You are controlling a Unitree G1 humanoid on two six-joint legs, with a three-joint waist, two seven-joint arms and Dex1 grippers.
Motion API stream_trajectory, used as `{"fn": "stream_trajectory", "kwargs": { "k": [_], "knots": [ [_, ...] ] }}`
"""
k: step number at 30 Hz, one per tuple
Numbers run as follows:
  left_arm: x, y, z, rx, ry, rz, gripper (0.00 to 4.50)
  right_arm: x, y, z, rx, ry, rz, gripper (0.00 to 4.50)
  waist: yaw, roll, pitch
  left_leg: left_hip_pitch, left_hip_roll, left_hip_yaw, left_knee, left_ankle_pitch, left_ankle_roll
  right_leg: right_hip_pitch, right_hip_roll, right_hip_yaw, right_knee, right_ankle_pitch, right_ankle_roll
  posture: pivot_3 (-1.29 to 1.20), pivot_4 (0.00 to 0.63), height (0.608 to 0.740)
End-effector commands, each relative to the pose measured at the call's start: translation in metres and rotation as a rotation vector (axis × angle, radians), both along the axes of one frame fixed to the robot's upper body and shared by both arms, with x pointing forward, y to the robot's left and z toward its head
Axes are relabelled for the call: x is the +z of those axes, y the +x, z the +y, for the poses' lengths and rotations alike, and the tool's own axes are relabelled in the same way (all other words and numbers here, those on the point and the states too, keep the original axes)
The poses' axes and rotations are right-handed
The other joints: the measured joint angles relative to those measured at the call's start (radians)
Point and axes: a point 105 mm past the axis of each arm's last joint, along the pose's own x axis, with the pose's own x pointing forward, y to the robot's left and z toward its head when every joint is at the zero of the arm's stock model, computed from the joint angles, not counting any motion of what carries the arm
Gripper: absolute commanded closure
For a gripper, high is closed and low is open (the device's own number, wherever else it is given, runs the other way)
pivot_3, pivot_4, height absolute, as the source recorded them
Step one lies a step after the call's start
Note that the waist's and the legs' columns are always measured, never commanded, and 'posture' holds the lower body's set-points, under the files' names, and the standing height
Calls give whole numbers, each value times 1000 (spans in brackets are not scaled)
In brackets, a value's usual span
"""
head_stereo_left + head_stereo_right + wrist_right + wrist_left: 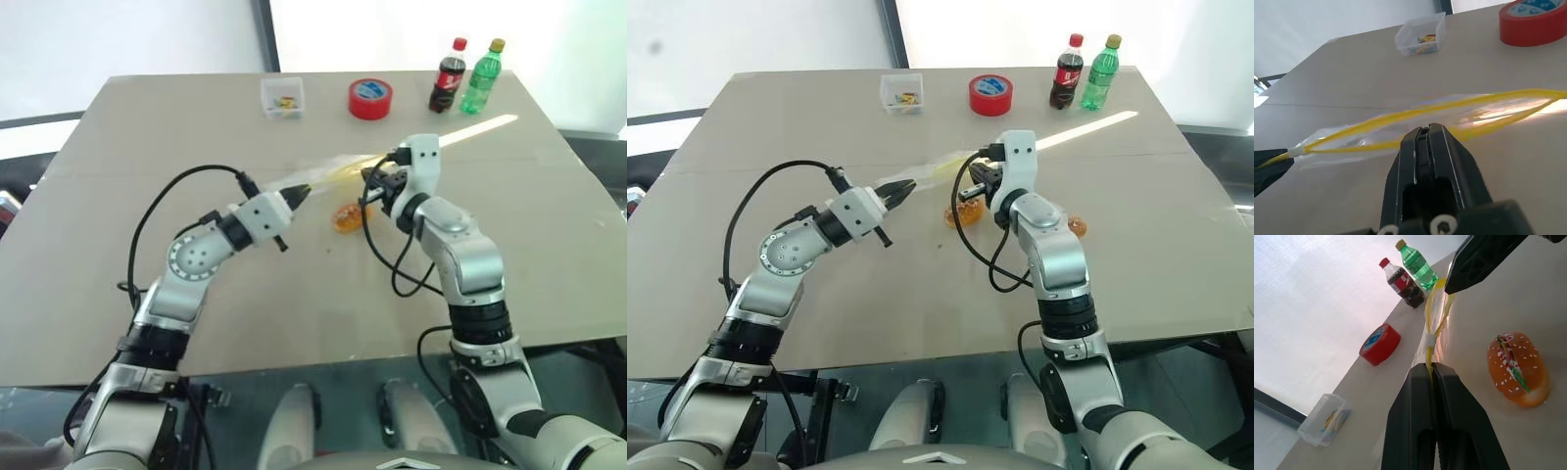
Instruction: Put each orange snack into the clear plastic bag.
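The clear plastic bag (331, 172) hangs stretched above the table between my two grippers, its yellow zip strip (1376, 120) parted into a narrow slit. At the bag's left end my left gripper (1431, 366) is shut on the strip. My right gripper (1427, 128) is shut at the near lip of the mouth, further right. One orange snack (954, 216) with pale speckles lies on the table just below the bag, also seen from the left wrist as a snack (1516, 369). A second orange snack (1076, 226) lies beside my right forearm, on its right.
Along the table's far edge stand a small clear box (282, 98), a red tape roll (370, 98), a cola bottle (449, 76) and a green bottle (482, 76). The tan table (196, 313) runs bare toward its near edge.
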Motion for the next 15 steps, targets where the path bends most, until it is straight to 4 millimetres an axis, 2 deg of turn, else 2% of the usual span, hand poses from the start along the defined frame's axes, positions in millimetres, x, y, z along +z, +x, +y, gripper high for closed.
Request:
{"fn": "stream_trajectory", "kwargs": {
  "k": [1, 5, 10, 12, 13, 15],
  "knots": [
    [9, -11, -6, -51, 2, -47, 4500, 11, -1, 6, 31, -16, -47, 4439, 0, 0, 0, 0, 0, 0, 0, 0, 0, 0, 0, 0, 0, 0, 0, 0, 150, 740],
    [13, -18, -13, -102, -38, -44, 4500, 1, -2, 9, 79, -70, -32, 4439, 1, 0, 0, 0, 0, 0, 0, 0, 0, 0, 0, 0, 0, 0, 0, 0, 150, 740],
    [9, -21, -19, -127, -40, -28, 4500, -8, -4, 20, 177, -388, -269, 4439, 1, 0, 0, 0, 0, 0, 0, 0, 0, 0, 0, 0, -1, 0, 0, 0, 150, 740],
    [7, -21, -19, -125, -37, -27, 4500, -11, 1, 19, 174, -574, -408, 4439, -1, 0, 0, 0, 0, 0, 0, 0, 0, 0, 0, 0, -1, 0, 0, 0, 150, 740],
    [7, -20, -19, -119, -39, -29, 4500, -13, 4, 17, 169, -659, -465, 3933, -1, 0, 0, 0, 0, 0, 0, 0, 0, 0, 0, 0, 0, 0, 0, 0, 150, 740],
    [6, -18, -16, -94, -58, -23, 4500, -14, 8, 13, 159, -803, -589, 3317, -1, 0, 0, 0, 0, 0, 0, 0, 0, 0, 0, 0, 0, 0, 0, 0, 150, 740]
  ]
}}
